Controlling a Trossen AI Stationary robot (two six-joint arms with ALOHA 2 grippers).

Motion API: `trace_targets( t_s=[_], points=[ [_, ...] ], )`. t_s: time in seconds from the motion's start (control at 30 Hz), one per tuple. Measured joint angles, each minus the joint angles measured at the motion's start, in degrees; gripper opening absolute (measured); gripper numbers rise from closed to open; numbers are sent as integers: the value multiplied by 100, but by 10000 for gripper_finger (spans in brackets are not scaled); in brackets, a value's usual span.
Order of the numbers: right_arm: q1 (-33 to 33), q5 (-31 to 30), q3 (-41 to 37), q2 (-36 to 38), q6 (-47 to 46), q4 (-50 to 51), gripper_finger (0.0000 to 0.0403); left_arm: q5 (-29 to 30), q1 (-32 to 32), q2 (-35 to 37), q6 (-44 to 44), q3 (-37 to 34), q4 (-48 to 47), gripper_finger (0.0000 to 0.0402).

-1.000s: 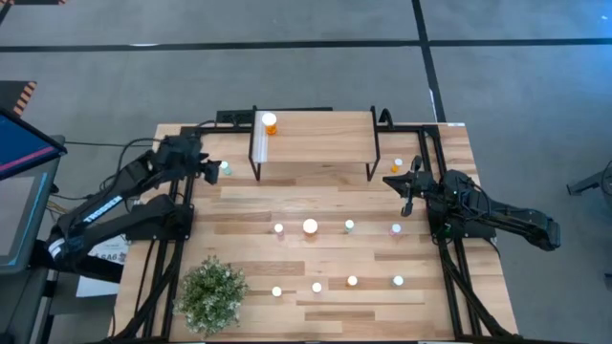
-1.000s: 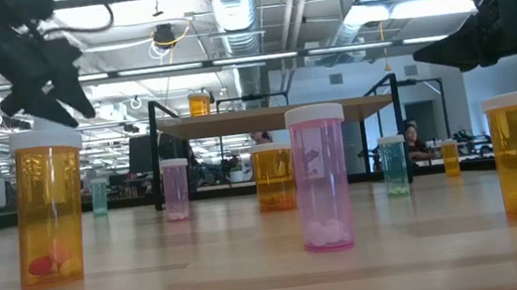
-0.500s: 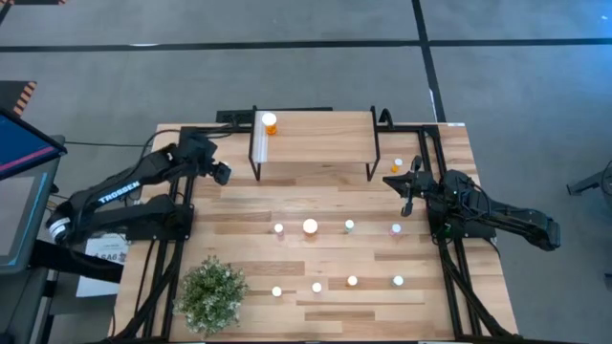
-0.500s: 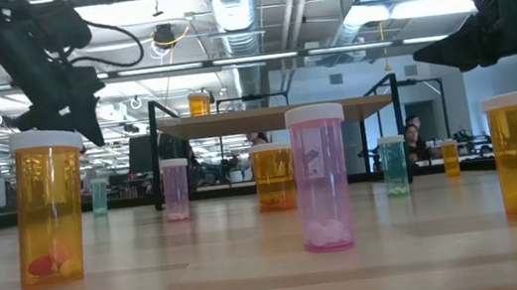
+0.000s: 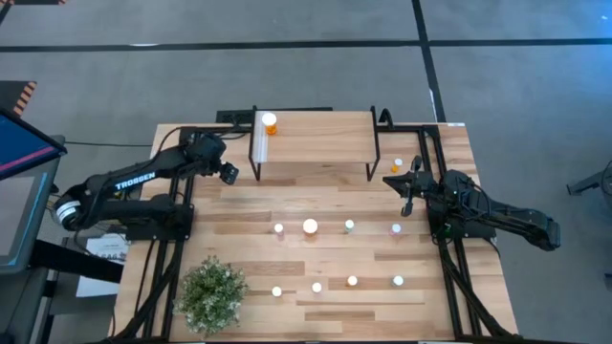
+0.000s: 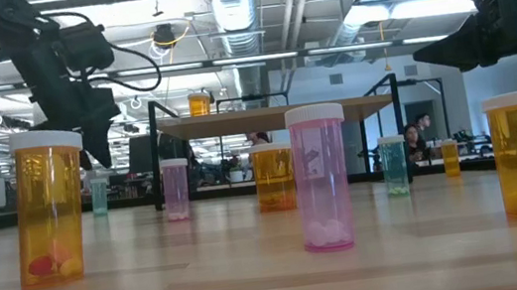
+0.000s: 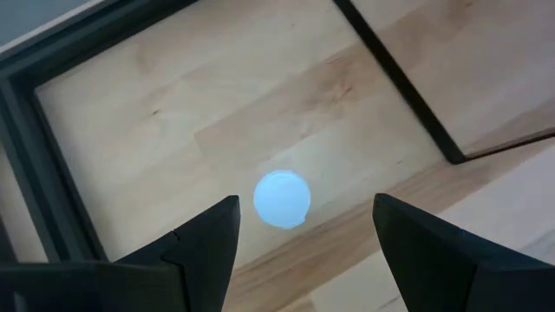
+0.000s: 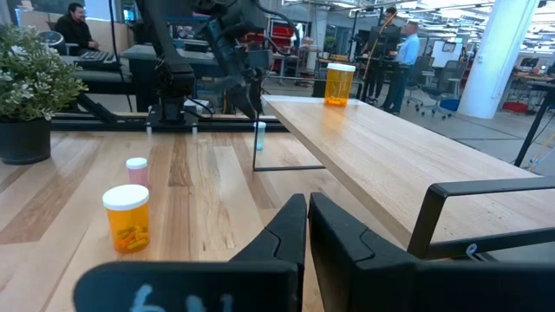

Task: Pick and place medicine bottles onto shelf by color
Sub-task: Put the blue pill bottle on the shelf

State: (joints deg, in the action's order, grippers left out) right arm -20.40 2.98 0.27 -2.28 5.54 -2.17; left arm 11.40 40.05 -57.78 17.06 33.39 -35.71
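Observation:
A teal bottle with a white cap (image 7: 282,198) stands on the table left of the shelf (image 5: 316,134); it also shows in the low view (image 6: 98,194). My left gripper (image 7: 305,204) is open above it, pointing down, one finger on each side of the cap with gaps between, and hides it in the high view (image 5: 228,172). One orange bottle (image 5: 270,122) stands on the shelf's far left corner. Several other bottles (image 5: 310,226) stand on the table in two rows. My right gripper (image 5: 406,186) is shut and empty by the shelf's right end.
A small orange bottle (image 5: 397,165) stands by the shelf's right legs, close to my right gripper. A potted plant (image 5: 210,294) stands at the near left. Black frame rails (image 5: 182,191) run along the table's left and right sides. People show in the room behind.
My left gripper has moved toward the table's right edge and down, from beside the teal bottle to over it, so the bottle is now hidden in the high view. The bottle has stayed in place.

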Motion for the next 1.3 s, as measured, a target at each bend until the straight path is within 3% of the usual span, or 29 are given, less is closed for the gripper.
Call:
trace_targets(
  t_s=[0.43,1.3],
  points=[
    [0,0,0,0,0,0,43,-26,0,-519,-98,0,370,251],
    [2,-2,0,0,0,0,43,245,11,-525,-160,0,366,251]
  ],
)
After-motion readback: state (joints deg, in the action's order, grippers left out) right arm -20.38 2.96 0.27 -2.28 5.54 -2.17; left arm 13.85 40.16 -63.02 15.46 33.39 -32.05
